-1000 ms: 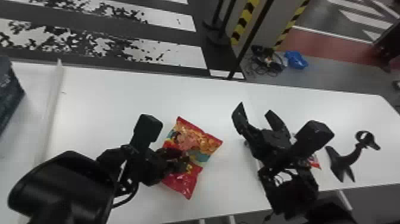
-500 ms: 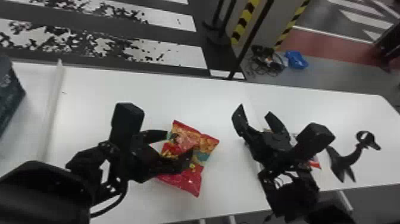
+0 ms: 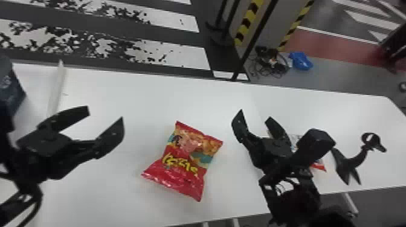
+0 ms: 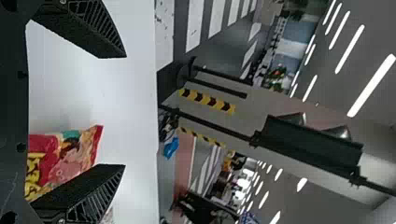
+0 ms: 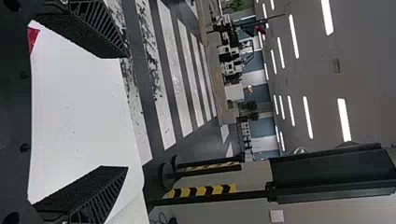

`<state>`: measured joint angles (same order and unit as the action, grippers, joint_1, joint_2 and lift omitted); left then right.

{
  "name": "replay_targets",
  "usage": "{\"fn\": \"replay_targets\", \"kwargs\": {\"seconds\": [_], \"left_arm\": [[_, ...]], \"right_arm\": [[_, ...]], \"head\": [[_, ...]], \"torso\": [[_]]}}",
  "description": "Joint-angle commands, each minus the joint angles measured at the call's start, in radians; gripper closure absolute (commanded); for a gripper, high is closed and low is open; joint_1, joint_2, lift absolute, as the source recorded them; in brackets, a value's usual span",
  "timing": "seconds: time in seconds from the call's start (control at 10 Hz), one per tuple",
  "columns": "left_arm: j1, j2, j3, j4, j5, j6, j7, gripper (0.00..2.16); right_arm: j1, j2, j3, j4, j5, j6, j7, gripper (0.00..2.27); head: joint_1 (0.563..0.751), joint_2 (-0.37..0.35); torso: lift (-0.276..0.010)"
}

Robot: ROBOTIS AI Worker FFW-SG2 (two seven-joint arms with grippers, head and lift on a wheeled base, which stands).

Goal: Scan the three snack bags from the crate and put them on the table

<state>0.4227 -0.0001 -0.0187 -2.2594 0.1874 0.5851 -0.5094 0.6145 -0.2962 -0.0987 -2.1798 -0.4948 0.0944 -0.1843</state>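
Currently, yellow lettering (image 3: 181, 164) is displayed on the red snack bag (image 3: 181, 181), laid on white table (image 3: 145, 96) | left gripper (image 3: 105, 115): jaws spread wide | right gripper (image 3: 255, 115): jaws parted

Blue item (image 3: 300, 62) on floor beside tangled cables (image 3: 272, 60); yellow-black striping (image 3: 250, 22); white floor stripes (image 3: 187, 59); ceiling lights (image 4: 372, 85).

The snack bag (image 3: 185, 158) is red with yellow lettering and teal patches; table (image 3: 151, 99), white; box (image 3: 12, 93), apparently dark blue.
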Motion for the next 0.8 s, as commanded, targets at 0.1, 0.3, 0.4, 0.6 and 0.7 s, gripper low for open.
{"fn": "replay_targets", "kwargs": {"seconds": [0.1,0.3,0.4,0.6,0.7], "left_arm": [[0.094,-0.002,0.198,-0.051,0.122,-0.113,-0.001,0.03],[0.159,-0.002,0.269,-0.091,0.121,-0.178,0.009,0.03],[0.171,-0.002,0.283,-0.095,0.115,-0.181,0.02,0.03],[0.188,-0.002,0.266,-0.097,0.089,-0.181,0.103,0.03],[0.195,-0.002,0.249,-0.098,0.086,-0.178,0.135,0.03]], "right_arm": [[0.014,0.002,0.022,0.014,0.012,-0.003,0.011,0.01],[0.037,0.009,0.066,0.021,0.061,-0.031,0.032,0.02],[0.048,0.008,0.102,0.02,0.105,-0.04,0.043,0.02],[0.06,0.005,0.162,0.014,0.223,-0.037,0.069,0.02],[0.079,0.005,0.185,-0.006,0.312,-0.003,0.077,0.02]], "head": [[0.695,-0.27],[0.695,-0.187],[0.695,-0.118],[0.695,-0.043],[0.695,0.002]], "torso": [[-0.094],[-0.094],[-0.094],[-0.094],[-0.094]]}}
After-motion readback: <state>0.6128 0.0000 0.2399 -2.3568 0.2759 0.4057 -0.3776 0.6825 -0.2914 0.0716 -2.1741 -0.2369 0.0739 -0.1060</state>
